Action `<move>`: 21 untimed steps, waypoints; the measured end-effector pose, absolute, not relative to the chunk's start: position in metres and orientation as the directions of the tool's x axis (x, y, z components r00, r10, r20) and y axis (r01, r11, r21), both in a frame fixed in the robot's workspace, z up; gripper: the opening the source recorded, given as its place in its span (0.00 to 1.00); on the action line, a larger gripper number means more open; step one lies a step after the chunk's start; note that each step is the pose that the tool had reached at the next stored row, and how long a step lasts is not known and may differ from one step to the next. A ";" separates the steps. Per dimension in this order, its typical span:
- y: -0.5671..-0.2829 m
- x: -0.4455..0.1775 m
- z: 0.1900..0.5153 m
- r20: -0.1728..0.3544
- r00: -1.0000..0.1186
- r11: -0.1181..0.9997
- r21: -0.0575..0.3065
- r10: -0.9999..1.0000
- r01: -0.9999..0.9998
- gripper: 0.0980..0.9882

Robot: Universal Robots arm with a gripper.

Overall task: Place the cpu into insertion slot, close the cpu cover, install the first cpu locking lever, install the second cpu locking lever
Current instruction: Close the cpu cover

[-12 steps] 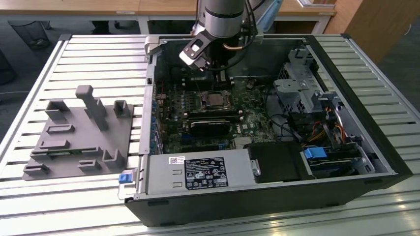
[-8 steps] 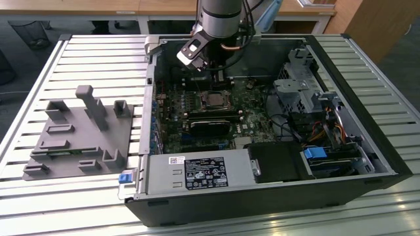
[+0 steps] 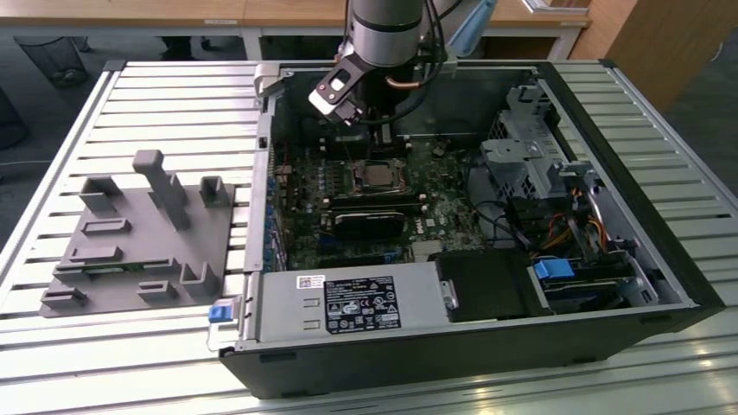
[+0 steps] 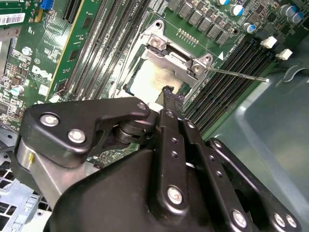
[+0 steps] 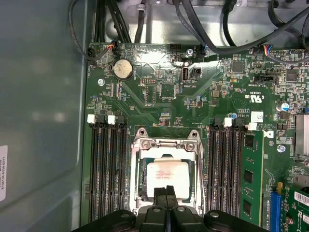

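Small white print marks the motherboard (image 5: 159,104), and a printed black label (image 3: 361,305) sits on the power supply (image 3: 283,313).

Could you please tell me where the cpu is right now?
In the first wrist view the cpu lies in the insertion slot, between the memory slots, right by the gripper.

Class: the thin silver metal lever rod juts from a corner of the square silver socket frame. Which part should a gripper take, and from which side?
Take the thin silver lever rod near its free end, away from the square silver cover frame. That end juts past the long black memory slots with room around it. Probably come from above, pinching across the slender rod.
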State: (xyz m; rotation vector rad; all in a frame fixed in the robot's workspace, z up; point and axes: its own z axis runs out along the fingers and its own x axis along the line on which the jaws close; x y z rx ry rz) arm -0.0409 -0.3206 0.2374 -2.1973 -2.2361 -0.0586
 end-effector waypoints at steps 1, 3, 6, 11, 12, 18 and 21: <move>-0.321 -0.041 0.237 0.030 -0.018 0.017 0.022 0.999 1.000 0.02; -0.321 -0.041 0.237 0.031 -0.018 0.017 0.023 0.999 1.000 0.02; -0.321 -0.041 0.236 0.031 -0.019 0.018 0.023 0.999 1.000 0.02; -0.323 -0.042 0.234 0.031 -0.027 0.027 0.023 0.999 0.999 0.02; -0.323 -0.042 0.234 0.031 -0.029 0.028 0.023 0.999 0.999 0.02; -0.323 -0.045 0.230 0.031 -0.032 0.032 0.023 0.999 0.999 0.02; -0.323 -0.045 0.227 0.031 -0.032 0.031 0.022 0.999 0.999 0.02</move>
